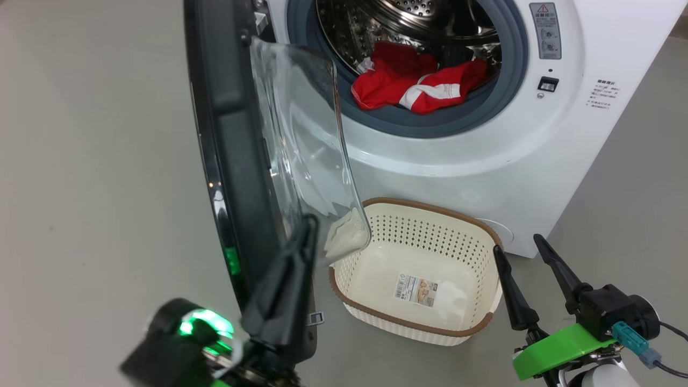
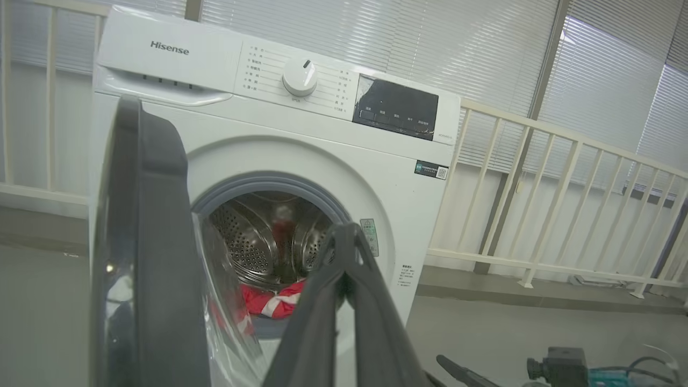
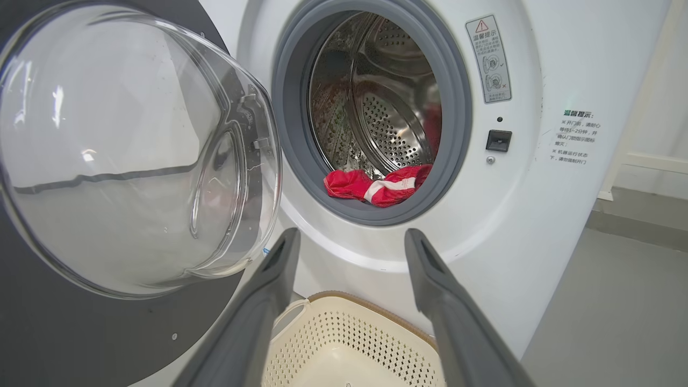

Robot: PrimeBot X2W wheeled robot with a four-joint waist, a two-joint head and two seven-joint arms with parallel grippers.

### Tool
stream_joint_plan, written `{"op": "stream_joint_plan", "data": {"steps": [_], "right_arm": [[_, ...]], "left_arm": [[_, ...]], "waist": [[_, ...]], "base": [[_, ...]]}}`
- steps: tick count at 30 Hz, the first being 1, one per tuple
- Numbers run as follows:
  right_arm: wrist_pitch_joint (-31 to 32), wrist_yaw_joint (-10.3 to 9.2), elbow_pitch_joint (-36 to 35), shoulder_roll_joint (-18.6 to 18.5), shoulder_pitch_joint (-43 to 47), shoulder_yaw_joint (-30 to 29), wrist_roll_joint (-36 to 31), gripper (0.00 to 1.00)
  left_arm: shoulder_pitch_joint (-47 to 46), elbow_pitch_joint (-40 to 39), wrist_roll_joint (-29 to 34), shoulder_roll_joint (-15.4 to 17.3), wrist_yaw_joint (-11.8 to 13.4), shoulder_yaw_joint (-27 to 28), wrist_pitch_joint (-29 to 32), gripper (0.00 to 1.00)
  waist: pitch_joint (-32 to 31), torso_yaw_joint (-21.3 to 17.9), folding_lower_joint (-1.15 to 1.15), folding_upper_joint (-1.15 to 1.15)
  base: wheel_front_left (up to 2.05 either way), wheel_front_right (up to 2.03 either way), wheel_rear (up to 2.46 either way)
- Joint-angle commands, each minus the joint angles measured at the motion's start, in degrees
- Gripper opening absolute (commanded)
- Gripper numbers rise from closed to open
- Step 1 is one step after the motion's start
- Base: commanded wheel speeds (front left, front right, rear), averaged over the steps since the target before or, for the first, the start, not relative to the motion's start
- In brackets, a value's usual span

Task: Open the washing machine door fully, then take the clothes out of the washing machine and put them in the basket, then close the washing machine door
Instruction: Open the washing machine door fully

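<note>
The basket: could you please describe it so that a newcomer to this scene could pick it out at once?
Find the big white washing machine with its round door swung open. On the grey floor in front of it, below the drum, sits the basket. It alone is cream perforated plastic with a brown rim and a paper label inside.

dark-fingered right tool (image 1: 517, 243), green collar (image 1: 559, 346)

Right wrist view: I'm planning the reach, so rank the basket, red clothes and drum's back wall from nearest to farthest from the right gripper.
1. Basket, just below the right gripper.
2. Red clothes, ahead at the drum's mouth.
3. Drum's back wall, deepest inside.
</note>
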Motion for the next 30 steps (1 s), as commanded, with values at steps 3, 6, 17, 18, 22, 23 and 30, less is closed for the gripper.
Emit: {"op": "stream_joint_plan", "data": {"steps": [3, 6, 17, 18, 22, 23, 30], "right_arm": [[-0.5, 0.36, -1.5, 0.2, -1.2, 1.1, -0.3, 1.0], [-0.5, 0.36, -1.5, 0.2, -1.4, 1.0, -0.4, 1.0], [-0.5, 0.36, -1.3, 0.2, -1.7, 1.4, -0.2, 1.0], [-0.5, 0.36, -1.3, 0.2, -1.6, 1.4, -0.2, 1.0], [-0.5, 0.36, -0.9, 0.1, -1.2, 1.6, -0.3, 1.0], [-0.5, 0.36, -0.8, 0.0, -1.2, 1.8, -0.5, 1.0], [-0.5, 0.36, -0.4, -0.1, -1.2, 2.4, -0.9, 1.0]], "left_arm": [[1.3, -1.2, -0.5, 0.5, 0.4, -1.1, 4.1, 0.0], [2.2, 0.2, -0.9, 0.5, 1.2, -2.1, 6.4, 0.0], [5.0, 5.0, 1.7, 1.6, 5.2, -2.8, 10.7, 0.0], [5.1, 5.1, 1.8, 1.6, 5.5, -2.6, 10.7, 0.0], [5.3, 6.0, 2.4, 2.1, 6.3, -1.9, 10.9, 0.0], [5.3, 6.1, 2.6, 2.3, 6.6, -1.7, 10.9, 0.0], [5.9, 6.9, 3.7, 3.2, 8.8, -0.2, 11.8, 0.0]], "waist": [[0.5, 0.1, 0.0, 0.0], [0.8, 0.3, 0.0, 0.0], [1.3, -0.1, 0.0, 0.0], [1.2, -0.1, 0.0, 0.0], [1.1, -0.1, 0.0, 0.0], [1.0, -0.1, 0.0, 0.0], [0.8, 0.3, 0.0, 0.0]], "base": [[0.0, 0.0, 0.0], [0.0, 0.0, 0.0], [0.0, 0.0, 0.0], [0.0, 0.0, 0.0], [0.0, 0.0, 0.0], [0.0, 0.0, 0.0], [0.0, 0.0, 0.0]]}}
